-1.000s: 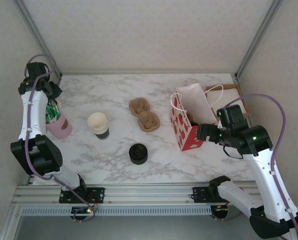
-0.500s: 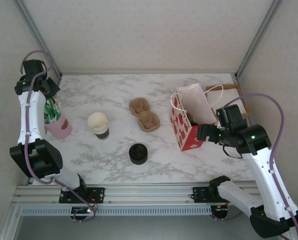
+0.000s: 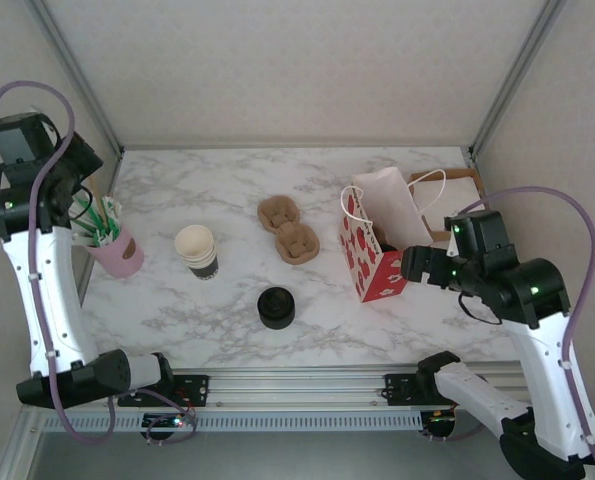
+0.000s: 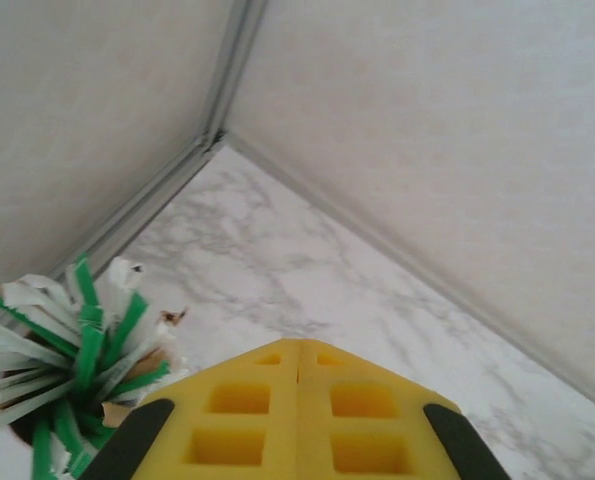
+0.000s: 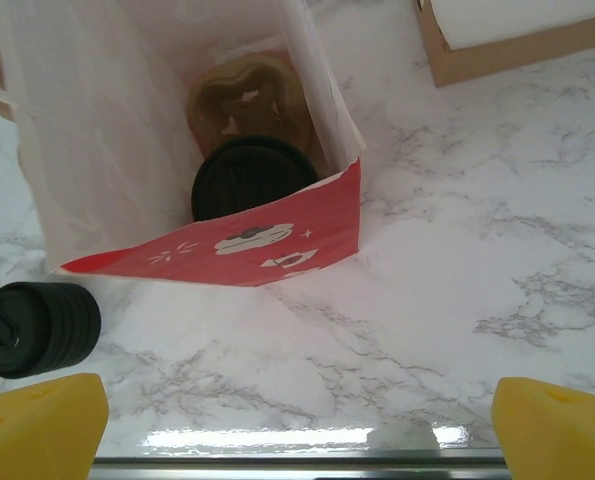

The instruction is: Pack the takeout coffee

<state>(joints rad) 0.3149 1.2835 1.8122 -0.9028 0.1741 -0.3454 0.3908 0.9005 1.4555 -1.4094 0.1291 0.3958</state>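
Coffee sits bagged, arms apart.
Well left of the red-and-white paper bag [image 3: 377,268], the left arm stands tall, left end effector [image 4: 298,345] pressed together. The takeout coffee [image 5: 252,178], with its round black plastic lid, stands inside the bag. Just right of the bag, the right arm bends low, right end effector [image 5: 297,420] spread wide.

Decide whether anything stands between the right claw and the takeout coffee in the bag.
Yes: the red near wall of the bag stands between the open right claw and the takeout coffee, hiding the cup below its black lid. The bag's mouth is open above the lid, with nothing visible over it.
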